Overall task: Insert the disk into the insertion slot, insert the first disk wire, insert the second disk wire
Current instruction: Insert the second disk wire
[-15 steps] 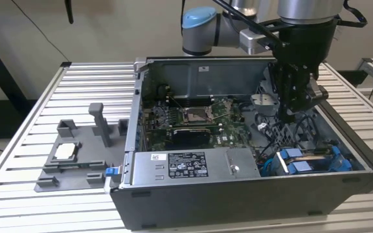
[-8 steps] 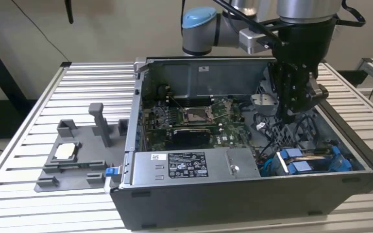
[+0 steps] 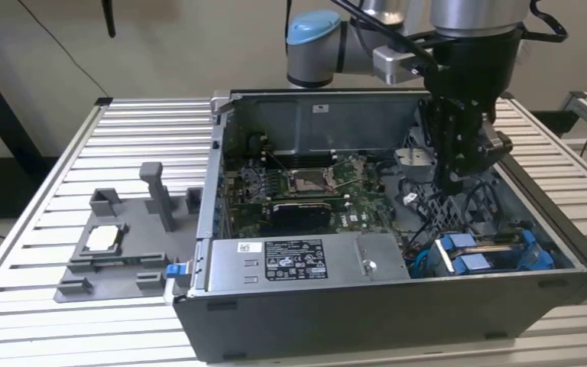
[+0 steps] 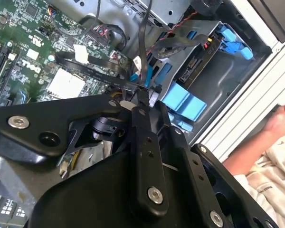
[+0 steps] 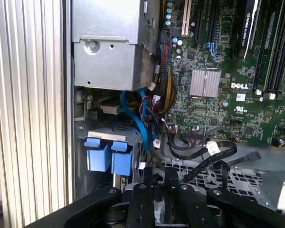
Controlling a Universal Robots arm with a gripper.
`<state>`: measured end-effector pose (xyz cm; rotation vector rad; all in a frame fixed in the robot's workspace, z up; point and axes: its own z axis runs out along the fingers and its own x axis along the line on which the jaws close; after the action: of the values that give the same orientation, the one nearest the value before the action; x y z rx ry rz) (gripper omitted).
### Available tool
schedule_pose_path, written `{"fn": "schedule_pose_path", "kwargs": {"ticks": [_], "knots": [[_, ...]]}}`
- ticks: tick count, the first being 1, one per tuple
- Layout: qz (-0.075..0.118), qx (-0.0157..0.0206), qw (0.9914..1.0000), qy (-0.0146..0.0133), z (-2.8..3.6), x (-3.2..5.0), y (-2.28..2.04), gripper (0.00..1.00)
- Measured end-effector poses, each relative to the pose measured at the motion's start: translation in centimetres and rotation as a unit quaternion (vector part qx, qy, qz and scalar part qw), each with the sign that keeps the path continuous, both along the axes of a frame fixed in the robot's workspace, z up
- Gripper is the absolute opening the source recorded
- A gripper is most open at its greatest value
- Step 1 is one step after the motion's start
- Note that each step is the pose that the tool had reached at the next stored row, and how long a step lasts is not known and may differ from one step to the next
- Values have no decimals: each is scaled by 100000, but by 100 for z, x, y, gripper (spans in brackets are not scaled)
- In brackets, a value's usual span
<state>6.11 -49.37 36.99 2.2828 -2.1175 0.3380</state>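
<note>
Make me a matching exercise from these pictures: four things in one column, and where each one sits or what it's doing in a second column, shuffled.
Things:
1. disk in bright blue plastic carrier
2. silver metal power supply box
3. grey plastic fixture
4. black end effector

Places or states:
A. on the slatted table, outside the computer case
B. part open at a black flat wire
C. in the case's corner, at the exterior view's right
D. inside the case, to the exterior view's left of the disk

Pairs: 1-C, 2-D, 3-A, 4-B.
</note>
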Motion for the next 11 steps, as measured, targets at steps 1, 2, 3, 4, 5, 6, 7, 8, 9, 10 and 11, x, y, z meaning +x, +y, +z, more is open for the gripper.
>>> {"fn": "schedule_pose_path", "kwargs": {"ticks": [1, 2, 3, 4, 5, 6, 7, 8, 9, 10, 11], "knots": [[4, -84, 100000, -1, -1, 0, 0, 25], [3, -224, 100000, 2, 0, -1, 0, 23], [-5, -328, 99999, 3, 0, -1, 0, 23], [-4, -404, 99999, 3, -1, -1, 0, 16], [0, -465, 99999, 3, 0, -1, 0, 16], [-2, -493, 99999, 4, 1, -1, -1, 16], [-3, -501, 99999, 5, 1, -2, -3, 16], [-7, -510, 99999, 3, 0, -2, -4, 16], [-10, -530, 99999, 2, 1, -2, -4, 16], [-9, -573, 99998, 0, 0, -1, -4, 16], [-2, -712, 99997, -3, -1, -1, -4, 16]]}}
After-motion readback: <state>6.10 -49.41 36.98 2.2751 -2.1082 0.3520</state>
